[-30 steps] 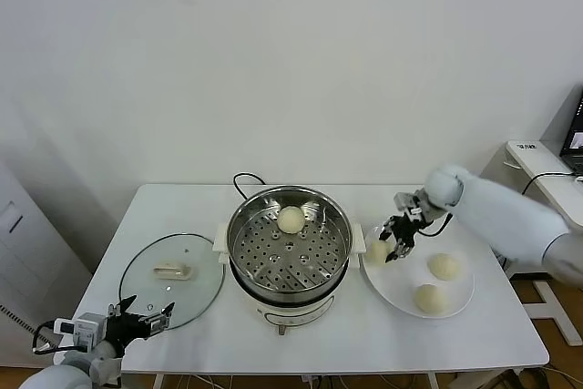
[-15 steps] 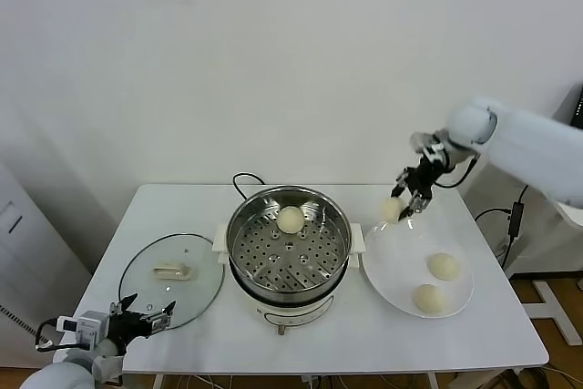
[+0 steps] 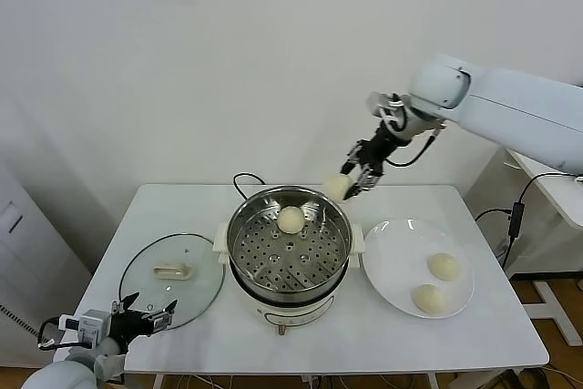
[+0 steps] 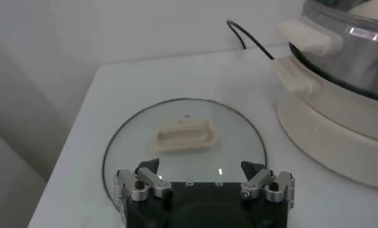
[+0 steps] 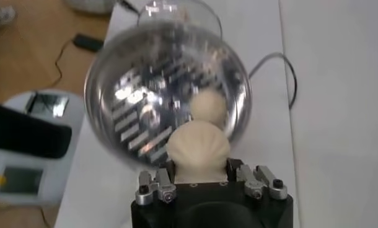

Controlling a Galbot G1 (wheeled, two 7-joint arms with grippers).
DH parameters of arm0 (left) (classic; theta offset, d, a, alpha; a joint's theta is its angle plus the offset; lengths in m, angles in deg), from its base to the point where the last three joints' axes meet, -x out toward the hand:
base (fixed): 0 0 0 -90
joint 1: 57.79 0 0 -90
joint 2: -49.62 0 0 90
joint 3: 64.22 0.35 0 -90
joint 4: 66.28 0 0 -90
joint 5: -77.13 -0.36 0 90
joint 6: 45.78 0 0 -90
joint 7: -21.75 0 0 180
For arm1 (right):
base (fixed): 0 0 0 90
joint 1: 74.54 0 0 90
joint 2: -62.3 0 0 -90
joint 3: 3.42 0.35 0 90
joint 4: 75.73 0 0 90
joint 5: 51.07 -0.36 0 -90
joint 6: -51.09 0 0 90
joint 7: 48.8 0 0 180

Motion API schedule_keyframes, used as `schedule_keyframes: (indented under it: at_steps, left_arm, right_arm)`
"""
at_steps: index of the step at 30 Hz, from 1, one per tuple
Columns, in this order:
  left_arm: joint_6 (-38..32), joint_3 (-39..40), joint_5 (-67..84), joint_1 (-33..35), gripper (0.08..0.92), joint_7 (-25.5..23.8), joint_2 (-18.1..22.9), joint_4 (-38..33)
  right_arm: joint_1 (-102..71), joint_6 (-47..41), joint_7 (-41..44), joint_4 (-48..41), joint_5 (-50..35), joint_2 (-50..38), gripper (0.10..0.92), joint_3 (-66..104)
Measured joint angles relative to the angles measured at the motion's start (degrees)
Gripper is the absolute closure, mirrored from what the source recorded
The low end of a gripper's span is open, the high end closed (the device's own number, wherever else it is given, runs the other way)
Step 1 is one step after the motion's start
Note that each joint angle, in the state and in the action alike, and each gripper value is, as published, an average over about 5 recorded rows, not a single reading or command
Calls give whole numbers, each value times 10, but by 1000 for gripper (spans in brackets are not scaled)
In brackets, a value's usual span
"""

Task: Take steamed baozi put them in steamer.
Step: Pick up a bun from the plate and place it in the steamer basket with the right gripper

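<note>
- The right hand (image 3: 352, 179) is raised in the air above the far right rim of the steamer (image 3: 289, 248), its fingers closed on a baozi (image 3: 338, 187); the right wrist view shows this held bun (image 5: 197, 149) pinched between the two fingers, with the pot's perforated tray (image 5: 145, 118) below it.
- A second baozi (image 3: 291, 219) already lies inside the steamer, on the tray toward its far side.
- Two more baozi, one (image 3: 444, 266) and another (image 3: 429, 298), sit on the white plate (image 3: 392, 266) just to the right of the steamer, near each other on the plate's right half.
- The steamer stands at the middle of the white tabletop (image 3: 364, 343), its black cord (image 3: 244, 179) curling behind it.
- The glass lid (image 3: 171, 280) lies flat on the tabletop to the left of the steamer, handle up.
- The left hand (image 3: 141, 321) is parked low at the tabletop's near left edge, by the lid, its fingers spread wide and holding nothing.
</note>
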Motion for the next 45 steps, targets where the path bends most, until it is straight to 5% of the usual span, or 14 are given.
schedule_keyframes:
  at_steps: [41, 45]
  left_arm:
    - [-5, 1, -1, -3, 177, -3, 2, 10]
    - [-6, 1, 0, -2, 177, -3, 2, 10]
  right_arm:
    - [-164, -124, -190, -25, -47, 158, 516, 23]
    - [-171, -127, -198, -27, -47, 161, 466, 25]
